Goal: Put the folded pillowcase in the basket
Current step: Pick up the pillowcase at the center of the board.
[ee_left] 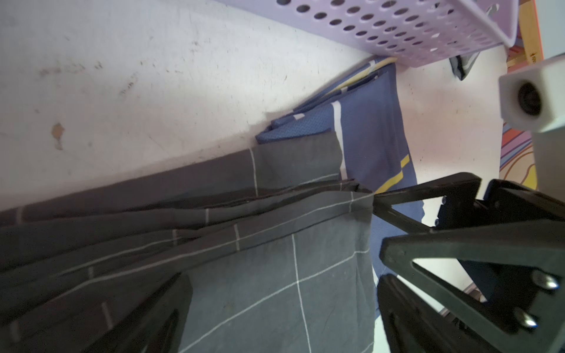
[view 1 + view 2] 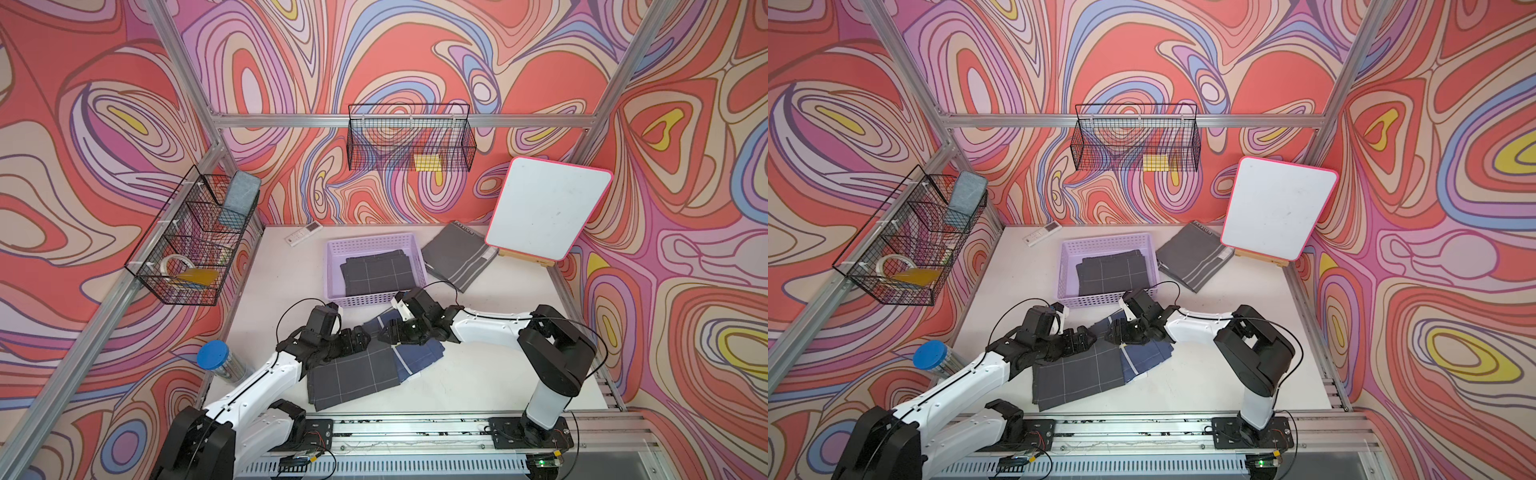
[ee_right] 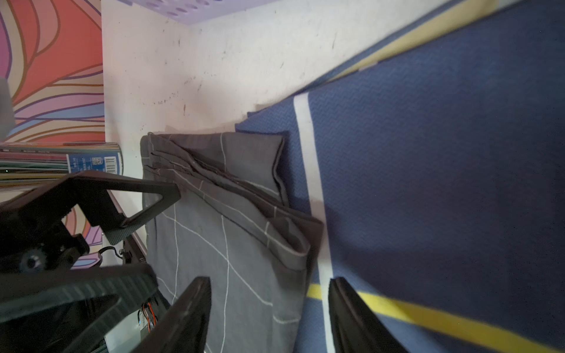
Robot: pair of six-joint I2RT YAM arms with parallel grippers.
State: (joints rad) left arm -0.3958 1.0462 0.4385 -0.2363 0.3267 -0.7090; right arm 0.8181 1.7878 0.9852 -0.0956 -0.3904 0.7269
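Observation:
A folded grey pillowcase [image 2: 353, 374] with white grid lines lies on the table in both top views, its right edge overlapping a blue cloth [image 2: 417, 357] with yellow and white stripes. My left gripper [image 1: 281, 318] is open wide, its fingers straddling the pillowcase [image 1: 275, 290] from above. My right gripper [image 3: 270, 305] is open, with one finger over the grey pillowcase [image 3: 232, 259] and the other over the blue cloth [image 3: 443, 183]. The two grippers meet tip to tip at the pillowcase's far edge. The lavender basket [image 2: 365, 299] stands just behind them and holds a dark checked folded cloth [image 2: 378, 272].
A grey striped cloth [image 2: 459, 255] lies right of the basket, beside a pink-rimmed whiteboard [image 2: 548, 208] on a wooden stand. A remote [image 2: 302, 233] lies at the back left. A blue-lidded jar [image 2: 220, 359] stands near the left arm. Black wire baskets [image 2: 195, 241] hang on the walls.

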